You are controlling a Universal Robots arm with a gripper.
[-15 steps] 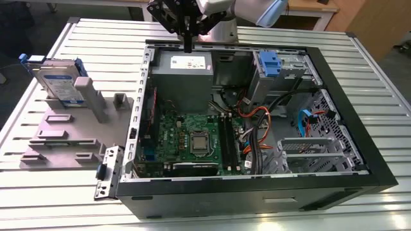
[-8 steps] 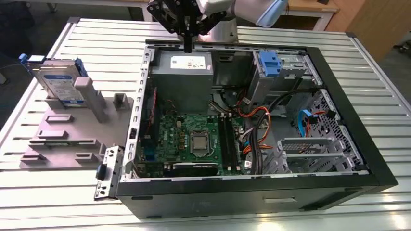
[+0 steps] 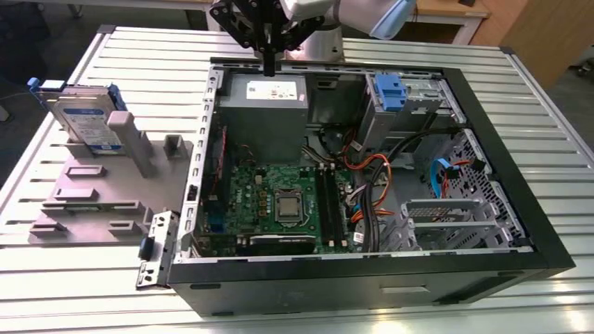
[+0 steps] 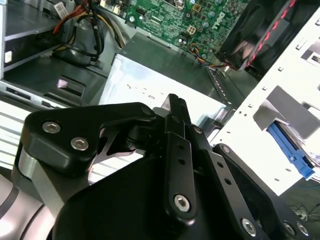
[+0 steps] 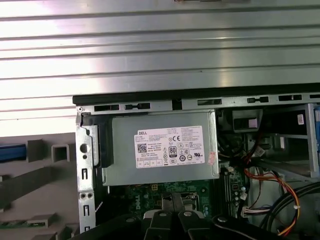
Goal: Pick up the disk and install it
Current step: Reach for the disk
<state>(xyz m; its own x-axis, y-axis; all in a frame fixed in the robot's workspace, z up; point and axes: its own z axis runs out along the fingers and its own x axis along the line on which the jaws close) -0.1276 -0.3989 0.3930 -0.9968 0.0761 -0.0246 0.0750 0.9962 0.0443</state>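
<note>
Clear above the disk (image 3: 85, 122); cables (image 3: 371, 167) crowd the case (image 3: 508, 161).

Table (image 3: 547, 104) is ribbed bare metal, pretty shiny, lots of glare off the slats. Computer case (image 3: 371, 278) is matt black outside and dull grey sheet metal inside, with some perforated panels. The power supply (image 3: 264, 118) is flat grey metal, matt, with a white paper-looking sticker (image 5: 170, 147). The disk (image 3: 83, 124) has a smooth silver metal body with a white-and-blue label, and its carrier (image 3: 117, 96) looks like bright blue plastic. The holder (image 3: 93, 188) under it looks like matt grey plastic. The gripper (image 3: 269, 69) is matt black, with shiny metal screw heads (image 4: 80, 144). Motherboard (image 3: 278, 195) is green with a slight sheen.
</note>
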